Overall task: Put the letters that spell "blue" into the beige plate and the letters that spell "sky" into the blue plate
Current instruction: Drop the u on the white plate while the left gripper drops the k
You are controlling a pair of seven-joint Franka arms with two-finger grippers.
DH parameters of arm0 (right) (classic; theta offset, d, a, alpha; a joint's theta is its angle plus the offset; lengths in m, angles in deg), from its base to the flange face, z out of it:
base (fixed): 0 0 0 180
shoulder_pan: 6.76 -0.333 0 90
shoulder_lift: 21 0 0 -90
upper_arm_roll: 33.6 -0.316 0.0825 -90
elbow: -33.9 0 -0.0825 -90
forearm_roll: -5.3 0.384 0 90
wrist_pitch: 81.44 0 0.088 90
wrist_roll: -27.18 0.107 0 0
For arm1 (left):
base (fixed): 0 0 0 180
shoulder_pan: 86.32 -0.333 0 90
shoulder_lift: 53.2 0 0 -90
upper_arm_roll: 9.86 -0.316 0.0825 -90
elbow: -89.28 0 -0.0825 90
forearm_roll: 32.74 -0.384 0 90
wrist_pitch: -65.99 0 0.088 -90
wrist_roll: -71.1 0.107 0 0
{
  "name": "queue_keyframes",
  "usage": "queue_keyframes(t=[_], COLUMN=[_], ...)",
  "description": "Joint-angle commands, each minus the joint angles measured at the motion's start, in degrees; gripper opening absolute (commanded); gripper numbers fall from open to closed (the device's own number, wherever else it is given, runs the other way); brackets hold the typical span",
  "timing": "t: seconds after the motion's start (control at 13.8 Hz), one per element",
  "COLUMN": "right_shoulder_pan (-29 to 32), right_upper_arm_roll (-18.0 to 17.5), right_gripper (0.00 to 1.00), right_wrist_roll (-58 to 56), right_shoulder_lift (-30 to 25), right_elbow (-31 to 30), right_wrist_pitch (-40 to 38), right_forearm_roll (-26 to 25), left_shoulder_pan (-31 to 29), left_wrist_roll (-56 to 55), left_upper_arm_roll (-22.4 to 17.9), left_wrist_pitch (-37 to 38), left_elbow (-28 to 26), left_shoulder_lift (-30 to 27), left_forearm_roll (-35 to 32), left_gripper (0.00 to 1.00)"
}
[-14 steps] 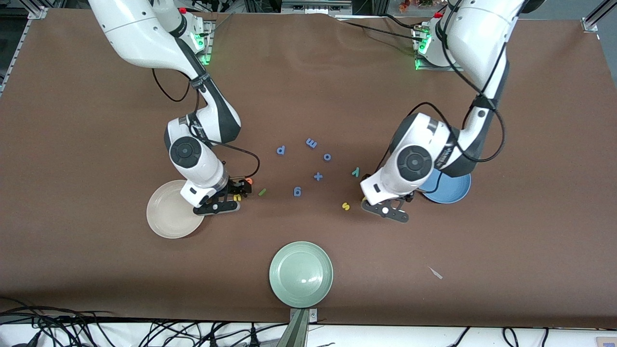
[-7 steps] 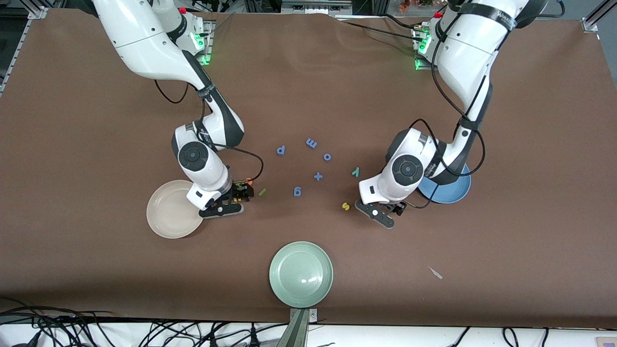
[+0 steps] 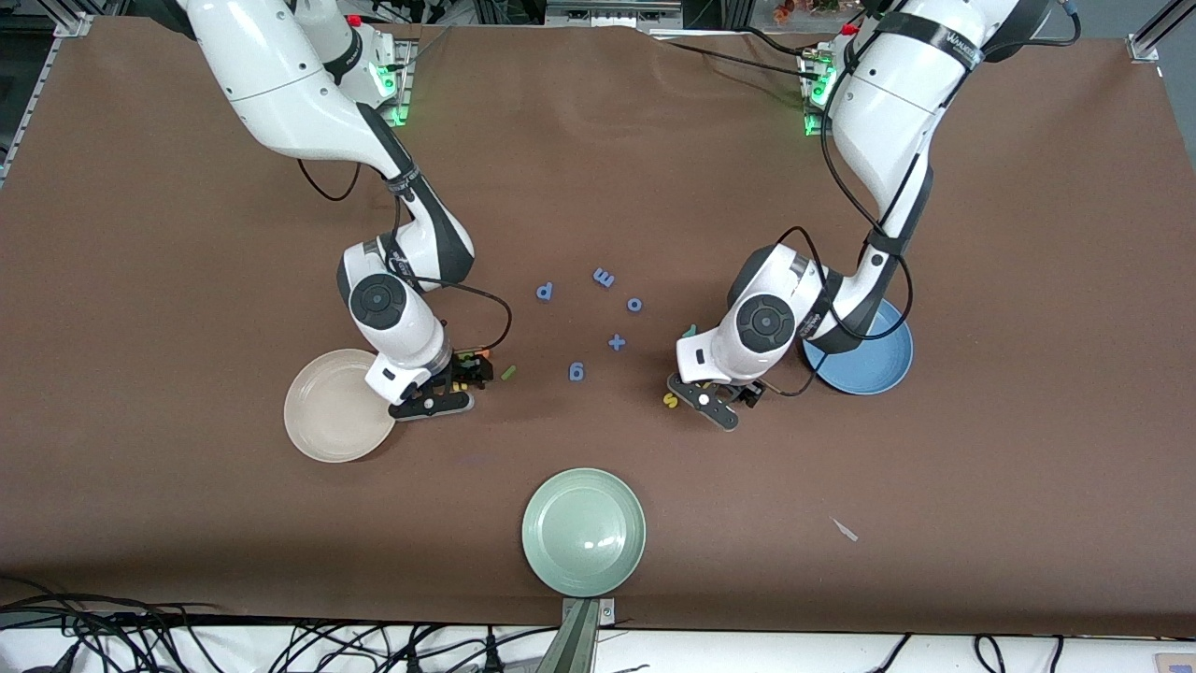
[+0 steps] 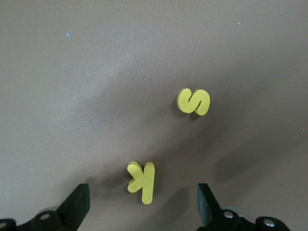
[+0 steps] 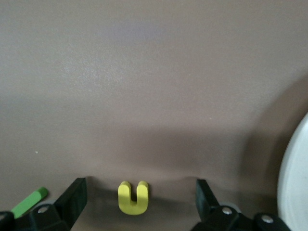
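Two open grippers, each straddling a yellow letter on the table.

Front view: my left gripper (image 3: 715,404) has crept toward the s (image 3: 669,400); all three plates (image 3: 322,425) (image 3: 874,369) sit empty. Left wrist: the k (image 4: 142,180) stands lengthwise between my spread fingers. Right wrist: the u (image 5: 133,197) sits centred, probably nearly underneath now.

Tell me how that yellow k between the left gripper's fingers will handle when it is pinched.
The yellow k looks like thick foam, so it is probably very light and may squash slightly. It lies flat on the brown table, so it should not roll. Its thin limbs may twist or slip between the left gripper fingers.
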Motion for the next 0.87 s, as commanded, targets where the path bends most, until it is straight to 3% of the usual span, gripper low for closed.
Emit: queue_keyframes(t=[0.0, 0.14, 0.22, 0.29, 0.51, 0.65, 0.8], right_shoulder_pan=[-0.3, -0.3, -0.3, -0.3, -0.3, -0.3, -0.3], right_upper_arm_roll=[0.3, 0.3, 0.3, 0.3, 0.3, 0.3, 0.3], right_gripper=[1.00, 0.99, 0.95, 0.87, 0.59, 0.39, 0.22], right_wrist_roll=[0.8, 0.8, 0.8, 0.8, 0.8, 0.6, 0.3], right_shoulder_lift=[-0.6, -0.6, -0.6, -0.6, -0.7, -0.7, -0.9], right_elbow=[-1.3, -1.4, -1.4, -1.4, -1.4, -1.4, -1.4], right_wrist_pitch=[1.2, 1.3, 1.3, 1.3, 1.2, 1.2, 1.0], right_forearm_roll=[-1.0, -1.0, -1.0, -1.0, -1.0, -1.0, -1.0], left_shoulder_pan=[-0.2, -0.2, -0.1, 0.0, 0.3, -0.2, -0.9], left_wrist_roll=[1.2, 1.2, 1.2, 1.1, 1.3, 1.3, 0.7], left_upper_arm_roll=[0.0, 0.0, 0.0, 0.0, 0.0, 0.0, 0.0], left_wrist_pitch=[-0.7, -1.5, -2.1, -2.3, -2.4, -1.9, 1.3], left_elbow=[-0.9, -0.9, -0.9, -0.9, -0.6, -0.7, -0.7], left_shoulder_lift=[-0.4, -0.2, 0.2, 0.5, 0.5, -0.3, -3.2], left_forearm_roll=[-1.3, -1.3, -1.3, -1.3, -1.4, -1.3, -1.2], left_gripper=[0.74, 0.47, 0.39, 0.38, 0.08, 0.00, 0.00])
